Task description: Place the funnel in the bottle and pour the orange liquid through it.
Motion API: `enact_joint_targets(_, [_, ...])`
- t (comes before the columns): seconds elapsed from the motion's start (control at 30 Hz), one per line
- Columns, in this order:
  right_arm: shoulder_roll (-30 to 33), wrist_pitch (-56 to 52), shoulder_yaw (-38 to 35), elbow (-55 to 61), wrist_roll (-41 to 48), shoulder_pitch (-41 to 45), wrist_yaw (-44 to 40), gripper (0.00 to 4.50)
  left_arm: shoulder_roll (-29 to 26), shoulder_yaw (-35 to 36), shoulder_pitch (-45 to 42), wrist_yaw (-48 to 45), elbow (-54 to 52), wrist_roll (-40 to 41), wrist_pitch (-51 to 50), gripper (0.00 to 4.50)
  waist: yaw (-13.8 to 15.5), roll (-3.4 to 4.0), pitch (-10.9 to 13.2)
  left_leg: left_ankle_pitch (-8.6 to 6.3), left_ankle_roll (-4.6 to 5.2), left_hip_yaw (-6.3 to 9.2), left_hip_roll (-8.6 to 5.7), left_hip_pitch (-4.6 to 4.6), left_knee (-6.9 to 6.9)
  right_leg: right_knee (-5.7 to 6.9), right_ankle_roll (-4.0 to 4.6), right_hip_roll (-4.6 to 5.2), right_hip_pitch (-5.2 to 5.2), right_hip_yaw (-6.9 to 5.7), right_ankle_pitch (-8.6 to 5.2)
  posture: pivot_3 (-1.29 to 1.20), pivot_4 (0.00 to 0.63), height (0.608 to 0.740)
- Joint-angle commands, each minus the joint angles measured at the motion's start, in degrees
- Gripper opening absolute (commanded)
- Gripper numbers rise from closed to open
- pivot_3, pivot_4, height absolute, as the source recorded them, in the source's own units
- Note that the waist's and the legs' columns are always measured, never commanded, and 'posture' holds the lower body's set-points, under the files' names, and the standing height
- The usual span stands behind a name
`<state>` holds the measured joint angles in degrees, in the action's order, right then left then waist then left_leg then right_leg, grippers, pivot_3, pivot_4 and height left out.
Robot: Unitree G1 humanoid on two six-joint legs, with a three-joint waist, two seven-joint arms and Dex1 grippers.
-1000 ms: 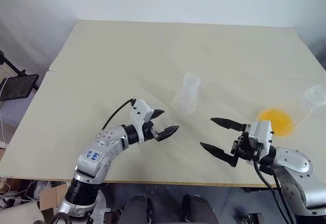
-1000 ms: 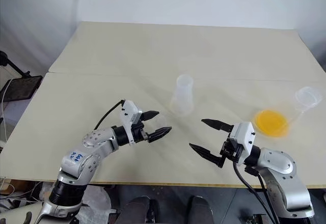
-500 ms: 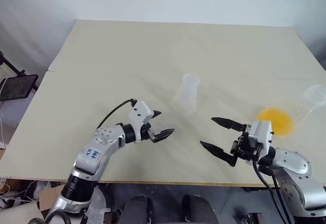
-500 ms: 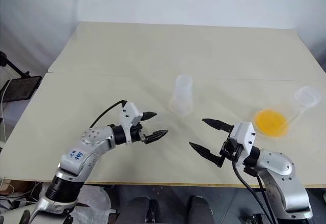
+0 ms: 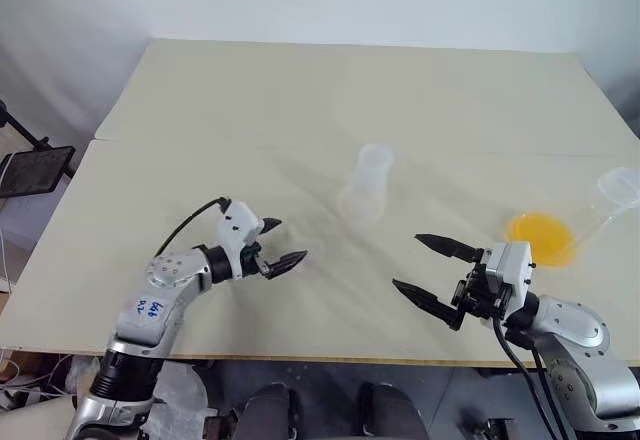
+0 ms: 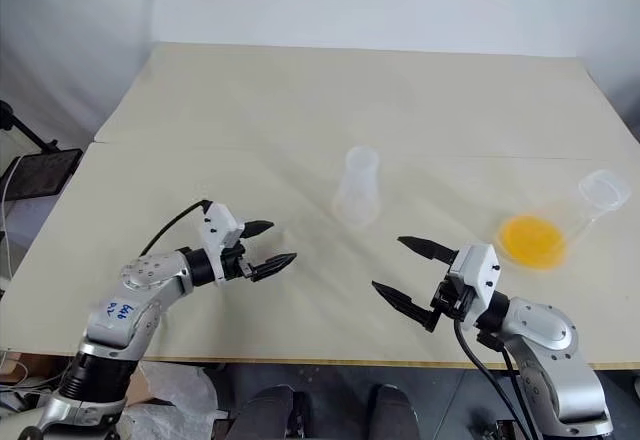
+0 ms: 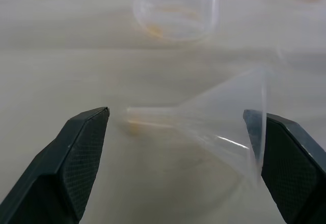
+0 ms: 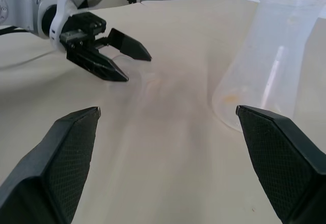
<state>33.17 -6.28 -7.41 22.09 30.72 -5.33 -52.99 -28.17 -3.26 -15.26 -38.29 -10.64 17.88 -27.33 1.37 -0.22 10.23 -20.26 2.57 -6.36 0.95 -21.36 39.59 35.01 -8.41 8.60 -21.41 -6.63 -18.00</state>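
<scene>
The clear funnel (image 7: 219,127) lies on its side on the table, just ahead of my open left gripper (image 5: 290,241) and untouched. Beyond it, mid-table, the clear conical bottle (image 5: 368,185) stands upright; a faint orange residue shows at its base (image 7: 173,23). The orange liquid (image 5: 541,235) sits in a clear round-bellied flask (image 5: 600,205) at the right. My right gripper (image 5: 408,260) hovers open and holding nothing near the front edge, between bottle and flask. In the right wrist view the bottle (image 8: 270,66) rises close by and the left gripper (image 8: 114,56) is across the table.
The beige table (image 5: 300,100) has a seam running across its middle and a front edge close under both arms. A black stand (image 5: 35,168) sits off the table's left side.
My left gripper has drawn back to the left and slightly down, away from the bottle, staying open. The right gripper has kept still.
</scene>
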Motion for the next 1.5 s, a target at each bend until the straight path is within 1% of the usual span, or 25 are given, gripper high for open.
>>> enact_joint_targets(0.03, [0.71, 0.3, -0.63, 2.65, 0.7, 0.53, -0.35, 4.5, -0.14, -0.07, -0.1, -0.34, -1.24, -0.34, 0.7, 4.3, -0.03, 0.0, 0.0, 0.0, 0.0, 0.0, 0.0, 0.0, 0.0, 0.01, 0.0, 0.0, -0.01, 0.0, 0.0, 0.0, 0.15, 0.74])
enact_joint_targets(0.1, [1.28, 0.36, -0.17, 3.83, 0.9, 0.84, -1.27, 4.5, -0.28, -0.06, 0.09, -0.01, -1.15, -0.92, 0.63, 3.95, -0.03, 0.0, 0.0, 0.0, 0.0, 0.0, 0.01, 0.0, 0.0, 0.02, 0.0, -0.01, -0.01, 0.0, 0.0, 0.0, 0.15, 0.74])
enact_joint_targets(0.13, [1.75, 0.86, 0.07, 4.42, 0.7, 1.22, -2.1, 4.5, -0.26, -0.05, 0.18, -0.03, -1.03, -0.91, 0.46, 3.68, -0.03, 0.0, 0.0, 0.0, 0.0, 0.0, 0.01, 0.0, 0.0, 0.01, 0.0, -0.01, -0.01, 0.0, 0.0, 0.0, 0.15, 0.74])
enact_joint_targets(0.2, [2.92, 1.72, 0.33, 4.86, 0.02, 1.71, -3.82, 4.5, -0.21, -0.04, 0.3, -0.21, -0.9, -0.81, 0.36, 3.03, -0.02, 0.0, 0.0, 0.0, 0.0, 0.0, 0.01, 0.0, 0.0, 0.0, 0.0, 0.0, -0.01, 0.0, 0.0, 0.0, 0.15, 0.74])
enact_joint_targets(0.37, [6.52, 3.37, 0.59, 3.98, -1.12, 2.73, -8.46, 4.5, -0.48, 0.11, 0.65, -0.55, -0.42, -1.01, 0.61, 1.57, 0.03, 0.0, 0.0, 0.0, 0.0, 0.01, 0.0, 0.0, 0.0, 0.0, 0.0, 0.01, 0.0, -0.01, 0.0, 0.0, 0.15, 0.74])
enact_joint_targets(0.4, [6.8, 3.42, 0.53, 3.84, -1.0, 2.74, -8.82, 4.5, -0.6, 0.14, 0.79, -0.61, -0.38, -1.11, 0.7, 1.21, 0.02, 0.0, 0.0, 0.0, 0.0, 0.01, 0.0, 0.0, 0.0, 0.0, 0.0, 0.0, 0.0, -0.01, 0.0, 0.0, 0.15, 0.74])
enact_joint_targets(0.43, [7.08, 4.15, 0.41, 3.51, -1.35, 2.82, -9.38, 4.5, -0.79, 0.31, 1.03, -0.82, -0.25, -1.09, 0.88, 0.99, 0.0, 0.0, 0.0, 0.0, 0.0, 0.01, 0.01, 0.0, 0.0, -0.01, 0.0, 0.0, 0.0, -0.01, 0.0, 0.0, 0.15, 0.74])
enact_joint_targets(0.53, [7.11, 6.0, -0.17, 3.03, -1.9, 2.79, -10.07, 4.5, -1.16, 0.83, 1.37, -1.33, -0.14, -0.92, 1.04, 0.04, -0.01, 0.0, 0.0, 0.0, 0.0, 0.01, 0.01, 0.0, 0.0, 0.0, 0.0, -0.01, 0.0, -0.02, 0.0, 0.0, 0.15, 0.74])
enact_joint_targets(0.7, [6.69, 7.18, -1.53, 2.83, -1.75, 1.1, -9.58, 4.5, -2.07, 3.24, -1.06, -3.73, 0.56, 1.6, 0.83, 0.01, 0.03, -0.01, 0.0, 0.0, 0.0, 0.0, 0.01, 0.0, 0.0, -0.01, 0.0, 0.0, 0.0, -0.01, 0.0, 0.0, 0.15, 0.74])
enact_joint_targets(0.77, [5.94, 6.65, -2.88, 2.83, -0.96, 0.14, -7.77, 4.5, -2.36, 5.42, -4.84, -5.92, 0.52, 6.78, -4.26, 0.01, 0.15, -0.01, 0.01, 0.0, 0.0, 0.02, 0.01, 0.0, 0.02, 0.01, 0.0, 0.0, 0.01, -0.03, 0.0, 0.0, 0.15, 0.74])
enact_joint_targets(0.83, [5.17, 6.26, -3.84, 2.84, -0.39, -0.6, -6.06, 4.5, -3.58, 6.29, -8.94, -8.24, 1.06, 10.16, -8.69, 0.01, 0.17, -0.02, 0.01, 0.0, 0.0, 0.09, 0.02, -0.06, 0.09, 0.04, 0.0, 0.0, 0.01, -0.07, 0.0, 0.0, 0.15, 0.74])
enact_joint_targets(0.93, [3.92, 6.56, -6.01, 2.91, -0.4, -2.72, -3.61, 4.5, -9.52, 5.24, -19.82, -17.08, 3.18, 15.3, -17.09, 0.01, 0.18, -0.11, 0.07, 0.0, 0.0, 0.09, -0.01, -0.06, 0.09, 0.05, 0.0, 0.0, 0.01, -0.08, 0.0, 0.0, 0.15, 0.74])
enact_joint_targets(0.97, [2.97, 7.45, -7.48, 3.07, -0.48, -3.06, -2.06, 4.5, -11.45, 3.79, -25.14, -21.28, 6.0, 16.23, -19.45, 0.01, 0.14, -0.12, 0.07, 0.02, -0.03, 0.17, 0.01, -0.17, 0.14, 0.08, 0.0, -0.05, -0.03, -0.2, 0.0, 0.0, 0.15, 0.74])
enact_joint_targets(1.03, [1.71, 8.18, -9.42, 3.71, 0.05, -3.35, 0.06, 4.5, -13.42, 1.14, -31.94, -25.86, 10.21, 16.62, -22.73, 0.01, 0.07, -0.11, 0.06, 0.02, -0.04, 0.18, -0.03, -0.22, 0.17, 0.11, 0.0, -0.07, -0.07, -0.23, 0.0, 0.0, 0.15, 0.74])
enact_joint_targets(1.07, [0.33, 7.8, -10.68, 4.39, 1.25, -3.12, 2.19, 4.5, -12.48, 0.17, -36.99, -27.57, 13.75, 17.27, -24.81, 0.01, 0.04, -0.06, 0.03, 0.02, -0.04, 0.11, -0.09, -0.2, 0.16, 0.05, 0.0, -0.07, -0.06, -0.21, 0.0, 0.0, 0.15, 0.74])
enact_joint_targets(1.1, [-0.57, 7.41, -11.42, 4.87, 2.09, -2.96, 3.59, 4.5, -11.68, -0.38, -40.29, -28.55, 16.14, 17.65, -26.22, 0.01, 0.15, -0.04, 0.03, 0.02, -0.03, 0.1, -0.09, -0.19, 0.15, 0.06, -0.01, -0.06, -0.05, -0.18, 0.0, 0.0, 0.15, 0.74])
enact_joint_targets(1.13, [-1.65, 7.3, -12.13, 5.25, 2.4, -3.04, 5.13, 4.5, -9.85, -1.95, -45.67, -28.54, 20.05, 16.7, -28.04, 0.01, 0.08, -0.05, 0.03, 0.02, -0.03, 0.11, -0.12, -0.17, 0.15, 0.08, -0.02, -0.06, -0.03, -0.19, 0.0, 0.0, 0.15, 0.74])
enact_joint_targets(1.2, [-2.7, 7.15, -12.39, 5.48, 2.27, -3.12, 6.59, 4.5, -7.6, -3.98, -51.76, -28.72, 25.22, 14.83, -29.44, 0.01, 0.37, -0.09, 0.05, 0.03, -0.03, 0.17, -0.17, -0.21, 0.18, 0.07, -0.03, -0.08, -0.02, -0.22, -0.01, 0.0, 0.15, 0.74])
enact_joint_targets(1.3, [-3.97, 6.91, -11.98, 5.83, 1.98, -2.9, 8.51, 4.5, -3.89, -7.77, -61.35, -30.56, 34.69, 12.35, -31.99, 0.01, 0.05, -0.15, 0.09, 0.03, -0.03, 0.12, -0.25, -0.25, 0.18, 0.05, -0.04, -0.14, -0.06, -0.19, -0.01, 0.0, 0.15, 0.74])
enact_joint_targets(1.37, [-5.28, 7.24, -12.01, 6.32, 1.95, -2.72, 10.37, 4.5, -2.06, -11.54, -66.27, -32.76, 39.92, 9.64, -32.42, 0.01, -0.08, -0.14, 0.09, 0.03, -0.03, 0.1, -0.23, -0.29, 0.18, 0.02, -0.04, -0.22, -0.11, -0.21, -0.01, 0.0, 0.15, 0.74])
enact_joint_targets(1.5, [-7.57, 7.5, -11.91, 7.81, 1.52, -1.82, 14.05, 4.5, 1.35, -16.05, -72.33, -33.78, 49.13, 4.28, -32.24, 0.01, -0.33, -0.08, 0.09, 0.04, -0.06, -0.05, -0.2, -0.24, 0.03, -0.01, -0.03, -0.25, -0.2, -0.09, -0.02, 0.0, 0.15, 0.74])
